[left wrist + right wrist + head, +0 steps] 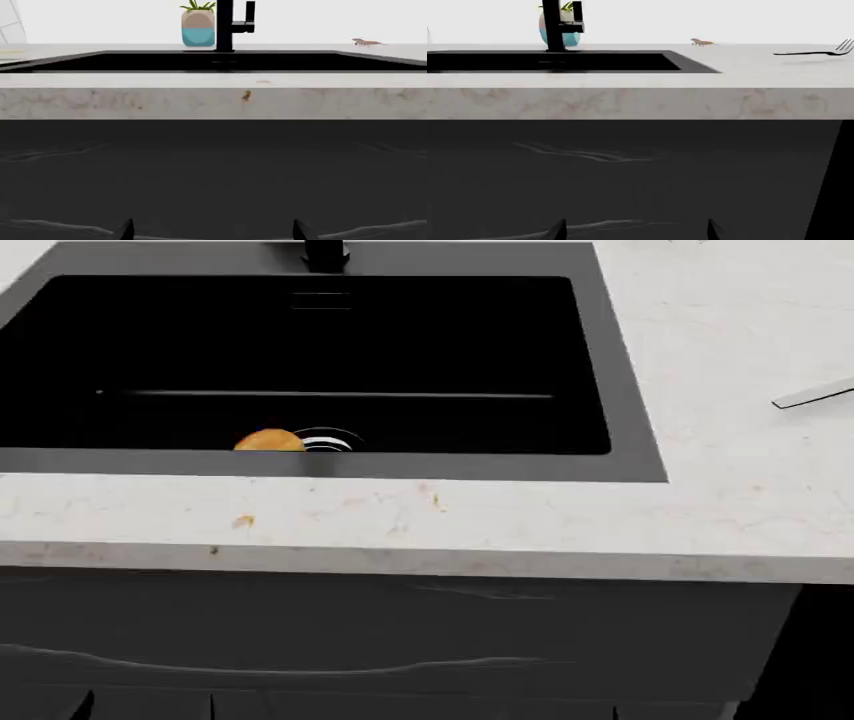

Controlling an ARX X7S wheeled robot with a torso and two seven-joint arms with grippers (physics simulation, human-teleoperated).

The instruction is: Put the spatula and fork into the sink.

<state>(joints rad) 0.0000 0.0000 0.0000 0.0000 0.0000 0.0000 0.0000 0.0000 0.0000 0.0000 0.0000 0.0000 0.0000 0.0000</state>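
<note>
Fork (814, 51) lies flat on counter (721, 370) right of sink (627, 390); thin, light, stiff, slippery, best pinched mid-handle. Spatula unseen. Both pincers (212, 231) (637, 230) spread wide, empty.

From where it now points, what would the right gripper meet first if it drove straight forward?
Probably the dark cabinet front below the countertop edge; the right gripper aims under the counter, though depth is unclear.

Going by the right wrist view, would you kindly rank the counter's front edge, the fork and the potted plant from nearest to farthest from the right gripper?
1. Counter's front edge: directly ahead of the right gripper, above the dark cabinet.
2. Fork: lying on the counter, beside the sink.
3. Potted plant: at the back, behind the faucet.
</note>
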